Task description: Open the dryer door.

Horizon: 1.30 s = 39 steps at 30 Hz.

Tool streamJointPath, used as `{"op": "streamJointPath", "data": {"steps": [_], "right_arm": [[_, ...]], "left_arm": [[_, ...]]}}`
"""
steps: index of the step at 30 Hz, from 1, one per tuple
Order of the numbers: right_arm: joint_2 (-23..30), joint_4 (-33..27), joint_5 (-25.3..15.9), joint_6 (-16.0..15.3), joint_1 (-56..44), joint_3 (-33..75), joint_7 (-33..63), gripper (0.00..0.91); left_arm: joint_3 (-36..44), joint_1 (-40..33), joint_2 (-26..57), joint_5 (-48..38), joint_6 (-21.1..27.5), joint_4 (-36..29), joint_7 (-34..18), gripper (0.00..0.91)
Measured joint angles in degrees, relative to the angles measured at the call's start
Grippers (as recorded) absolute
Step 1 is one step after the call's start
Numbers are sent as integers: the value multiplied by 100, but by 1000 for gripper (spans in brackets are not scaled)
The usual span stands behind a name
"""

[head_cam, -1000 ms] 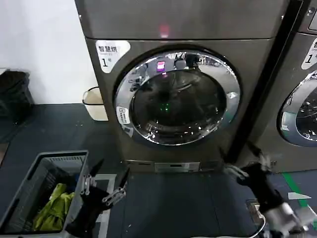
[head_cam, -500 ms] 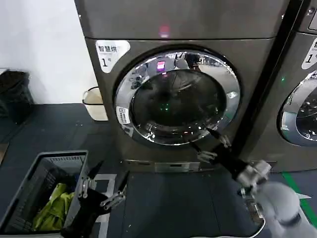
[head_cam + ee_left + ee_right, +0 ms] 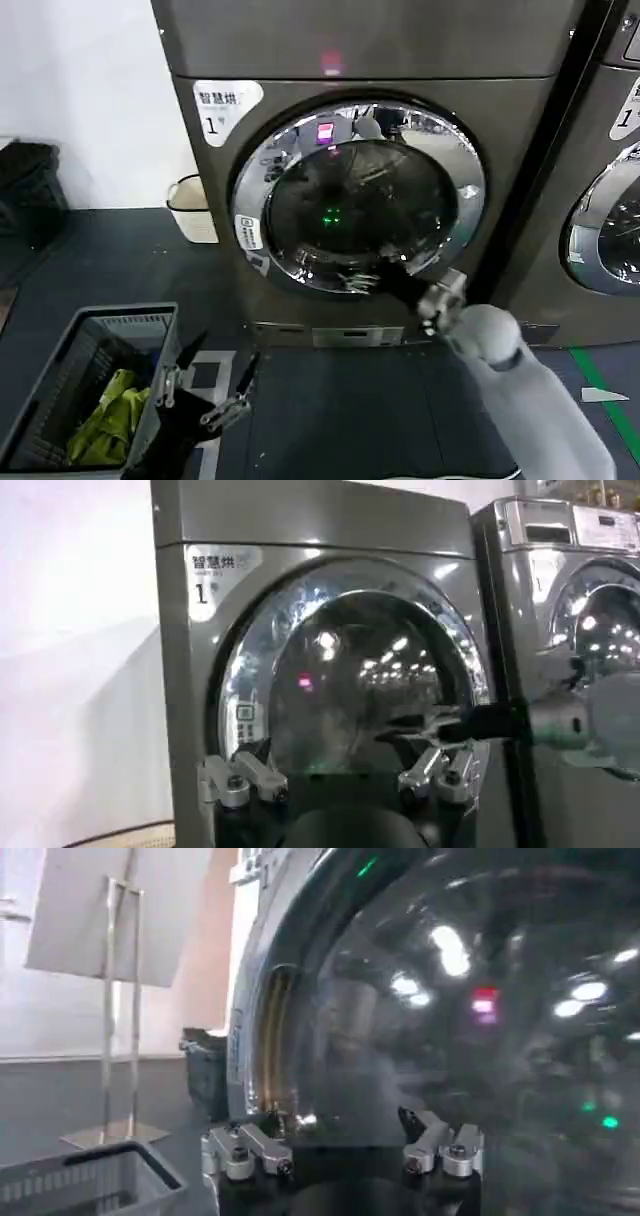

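A grey basket (image 3: 90, 370) sits on the dark floor, down and to the left of the dryer (image 3: 400, 50). It has something yellow-green (image 3: 105, 420) inside. The left gripper (image 3: 205, 375) hangs low just beside the basket, well away from the dryer, and its two fingers are spread apart with nothing between them. A small cream bin (image 3: 192, 208) stands against the wall, right next to the dryer's left side.

The dryer is big and dark grey, with a white label (image 3: 222, 105) marked "1" near its top left and a little pink light (image 3: 331, 65) above the door. The dryer door (image 3: 358, 195) is round, with a shiny ring around dark glass. It sits flat against the front, shut.

The right gripper (image 3: 365, 278) is up at the bottom of the door, at the shiny ring. In the left wrist view its fingers (image 3: 425, 720) stand apart. I cannot tell if they touch the door. Another machine (image 3: 600, 200) stands to the right of the dryer.
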Motion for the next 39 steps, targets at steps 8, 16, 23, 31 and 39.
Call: {"op": "streamJointPath", "data": {"steps": [8, 16, 23, 31, 39], "right_arm": [[604, -530, -65, 15, 482, -405, -33, 907], [921, -802, -70, -21, 753, -622, -23, 907], [1132, -1106, -53, -29, 952, -732, -69, 907], [1342, -1428, 93, -128, 1181, -879, -180, 907], [1348, -1474, 170, -255, 1285, -944, -476, 907]], "left_arm": [[24, -15, -28, 12, -27, 100, 43, 907], [38, 14, -37, 22, -53, 102, 34, 907], [46, 3, -58, 31, -55, 84, 27, 907], [36, 3, -71, 111, 27, 92, 33, 907], [31, -76, -51, 191, 133, 135, 215, 907]]}}
